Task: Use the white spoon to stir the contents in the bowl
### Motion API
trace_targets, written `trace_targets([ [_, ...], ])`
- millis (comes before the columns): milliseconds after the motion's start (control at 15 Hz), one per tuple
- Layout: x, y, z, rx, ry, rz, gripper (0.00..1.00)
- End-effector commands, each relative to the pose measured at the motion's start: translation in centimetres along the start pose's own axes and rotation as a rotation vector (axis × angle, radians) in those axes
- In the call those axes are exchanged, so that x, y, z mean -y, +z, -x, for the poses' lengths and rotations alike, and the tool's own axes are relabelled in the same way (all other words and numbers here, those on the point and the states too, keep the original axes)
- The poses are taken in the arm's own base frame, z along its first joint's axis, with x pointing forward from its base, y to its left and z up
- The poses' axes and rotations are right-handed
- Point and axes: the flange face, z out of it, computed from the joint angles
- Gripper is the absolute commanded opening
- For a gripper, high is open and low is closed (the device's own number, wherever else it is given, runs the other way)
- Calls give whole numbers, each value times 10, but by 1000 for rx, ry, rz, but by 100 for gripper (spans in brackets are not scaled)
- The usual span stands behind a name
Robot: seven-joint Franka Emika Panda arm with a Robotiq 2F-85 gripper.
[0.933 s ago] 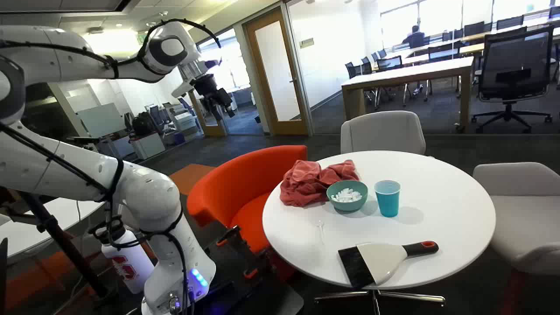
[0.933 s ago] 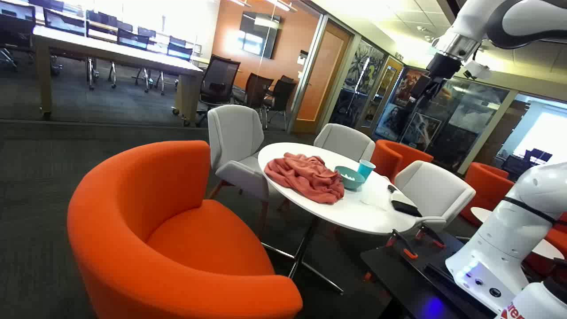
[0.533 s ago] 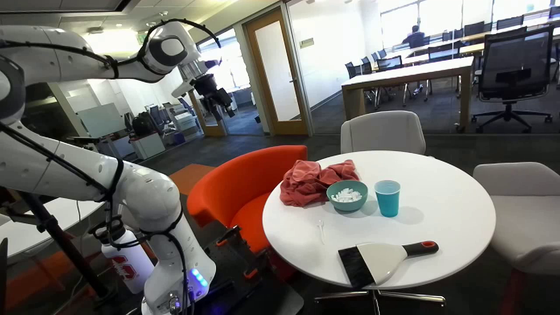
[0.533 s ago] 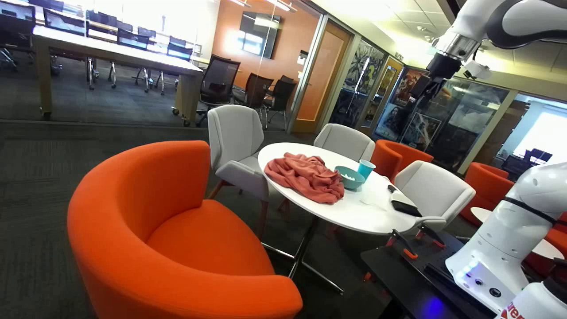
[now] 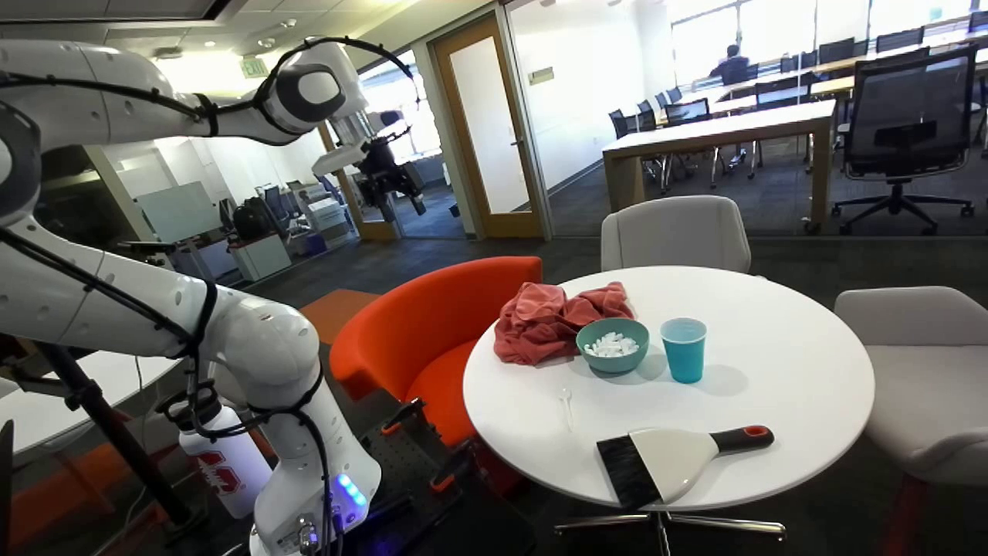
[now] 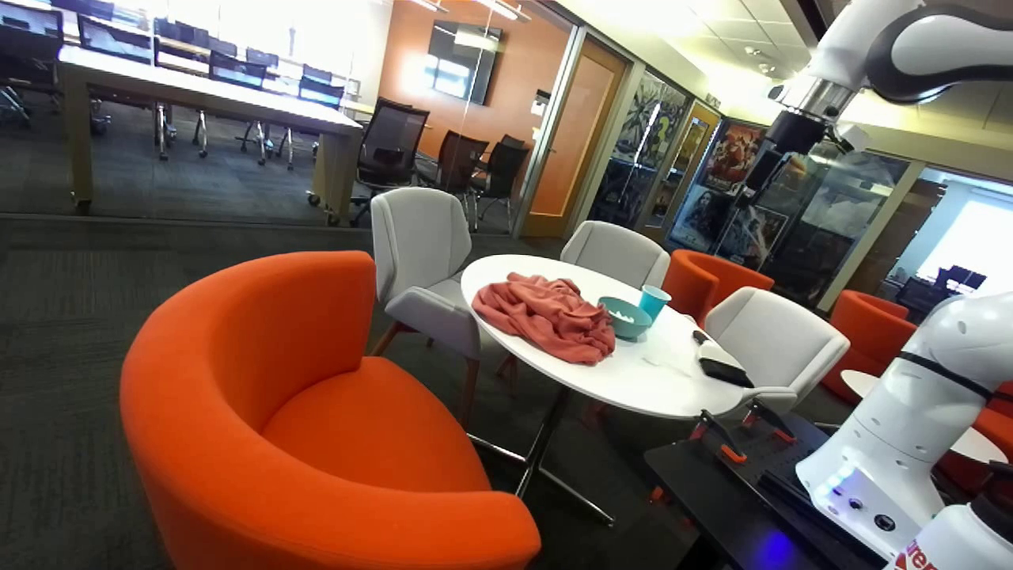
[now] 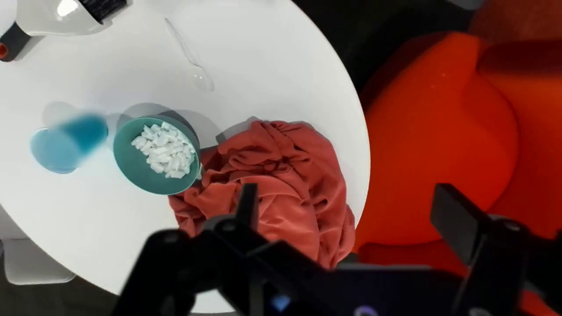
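The white spoon (image 5: 568, 409) lies flat on the round white table (image 5: 787, 347); in the wrist view it (image 7: 201, 79) lies above the bowl. The bowl (image 5: 614, 365) is teal and shallow, and holds a heap of small white pieces (image 5: 612, 344). The bowl also shows in an exterior view (image 6: 627, 326) and at left of the wrist view (image 7: 142, 169). My gripper (image 7: 347, 188) is open and empty, its fingers wide apart. In both exterior views the gripper (image 5: 404, 208) (image 6: 745, 196) hangs high in the air, well away from the spoon and bowl.
A crumpled red cloth (image 5: 540, 328) touches or nearly touches the bowl. A cyan cup (image 5: 684, 355) stands on the bowl's other side. A wide brush (image 5: 679, 459) with a black, red-ended handle lies near the table's edge. An orange chair (image 5: 432, 347) and grey chairs (image 5: 675, 235) surround the table.
The arm has just begun to move: the gripper has shifted slightly, a little right and down in an exterior view, and its tilt has changed. The objects on the table have not moved.
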Motion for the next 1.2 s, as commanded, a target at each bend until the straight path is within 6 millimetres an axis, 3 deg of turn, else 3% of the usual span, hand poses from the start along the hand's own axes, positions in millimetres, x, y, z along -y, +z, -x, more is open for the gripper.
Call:
trace_targets([
  [0, -34, 36, 33, 14, -144, -32, 100],
  [333, -99, 100, 84, 163, -161, -2, 100],
  [467, -110, 98, 95, 209, -122, 84, 100],
  [533, -106, 100, 86, 209, -135, 19, 100],
  [867, -111, 98, 92, 216, -126, 55, 100],
  [1133, -158, 128, 86, 297, -216, 65, 100],
])
